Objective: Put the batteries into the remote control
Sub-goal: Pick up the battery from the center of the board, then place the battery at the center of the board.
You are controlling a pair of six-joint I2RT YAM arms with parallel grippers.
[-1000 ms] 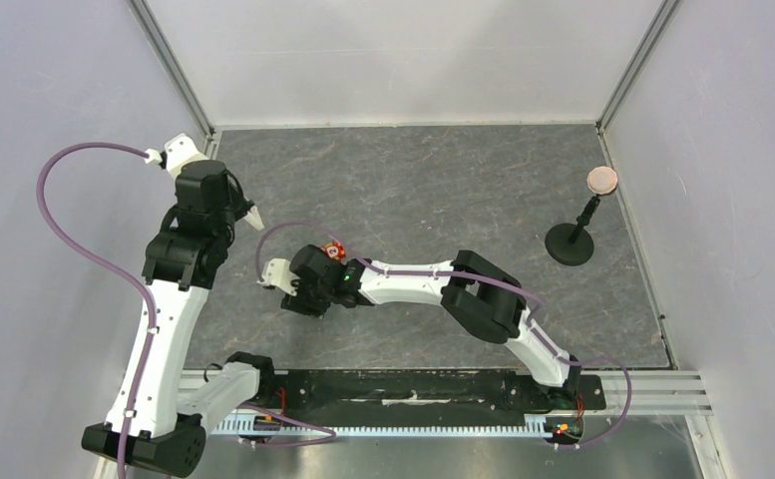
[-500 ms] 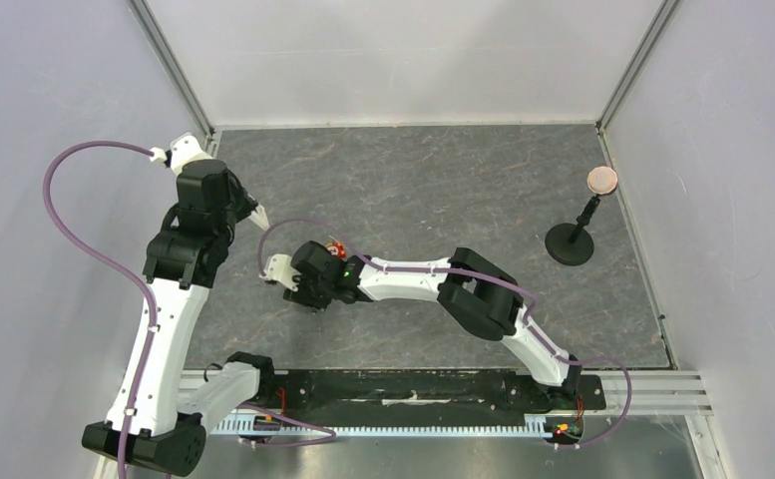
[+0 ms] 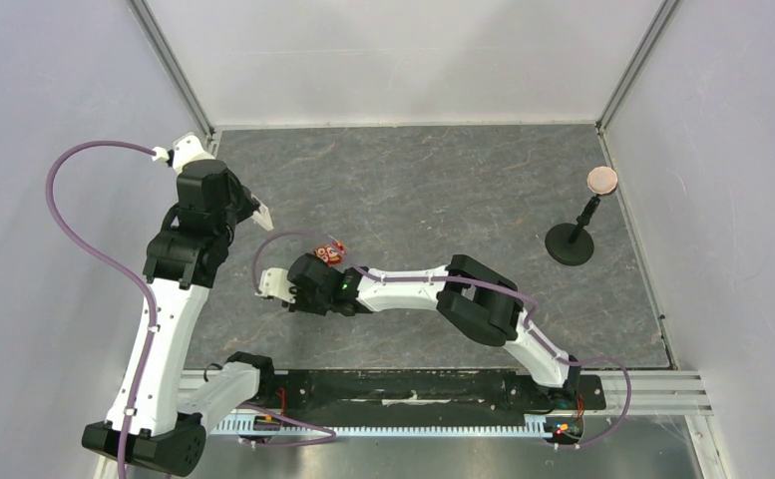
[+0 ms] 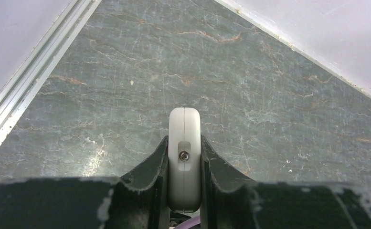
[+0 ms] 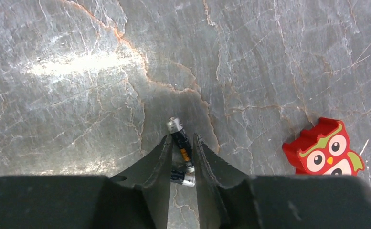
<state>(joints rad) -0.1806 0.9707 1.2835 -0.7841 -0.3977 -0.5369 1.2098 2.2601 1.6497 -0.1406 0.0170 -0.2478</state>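
Observation:
My left gripper (image 4: 184,157) is shut on the slim white remote control (image 4: 184,138). It holds it end-on above the table, and a small metal stud shows in a slot on the end face. In the top view its white tip (image 3: 261,216) juts from the left gripper (image 3: 253,212) at the left. My right gripper (image 5: 181,155) points down at the table with its jaws close around a black battery (image 5: 180,143) with an orange mark. A second battery (image 5: 183,177) lies crosswise between the fingers behind it. The top view shows only the right gripper's body (image 3: 308,291).
A red owl toy (image 5: 324,149) lies on the table right of my right gripper, and it also shows in the top view (image 3: 329,251). A black stand with a round pinkish disc (image 3: 573,238) is at the far right. Walls enclose three sides.
My right gripper has moved slightly down, and more of the red owl shows. My left gripper has shifted slightly right with the remote still held.

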